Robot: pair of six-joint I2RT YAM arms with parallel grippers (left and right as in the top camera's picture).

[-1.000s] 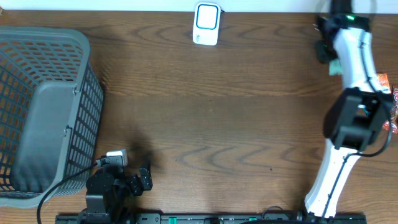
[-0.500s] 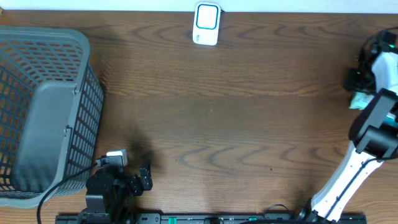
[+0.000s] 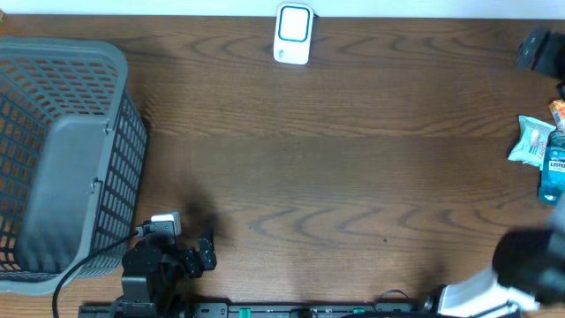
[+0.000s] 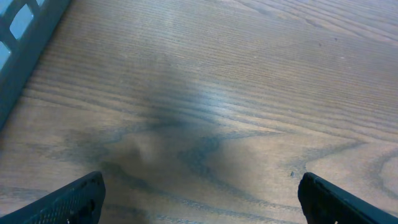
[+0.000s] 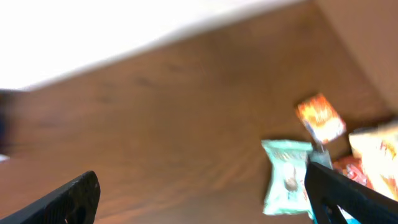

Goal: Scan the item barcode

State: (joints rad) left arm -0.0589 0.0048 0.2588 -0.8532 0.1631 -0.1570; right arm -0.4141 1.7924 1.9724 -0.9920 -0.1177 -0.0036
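the brown wood-grain surface [image 3: 353,177] fills the overhead view. a large grey plastic basket [image 3: 62,51] with lattice walls sits at its left end and runs off the left edge of the view. at the lower right corner the right arm [image 3: 530,265] shows as a blurred dark and white mass, partly out of view. the left arm [image 3: 146,265] is folded low at the near edge, just beside the basket's near right corner, with a black cable [image 3: 84,265] looping from it across the basket's wall.

a white barcode scanner [image 3: 293,34] with a blue-outlined window stands at the middle of the far edge. a dark blurred shape [image 3: 536,49] near the far right corner is the right hand.

the items lie together at the right edge, well apart from the scanner. a blue bottle [image 3: 553,177] with a white label is cut off by the edge of the view. a light teal packet [image 3: 532,141] lies flat on the wood just beside it, toward the centre of the surface. a small orange packet [image 3: 558,113] lies just beyond those two. the right wrist view is blurred, but it shows the same teal and orange packets, with more packets to their right.

the left hand [image 4: 202,205] hangs over bare wood, its dark fingertips spread to the bottom corners of its view, holding nothing. the right hand [image 5: 211,202] is likewise spread wide, with nothing between its fingertips; the teal packet lies on the wood beyond them, not gripped.
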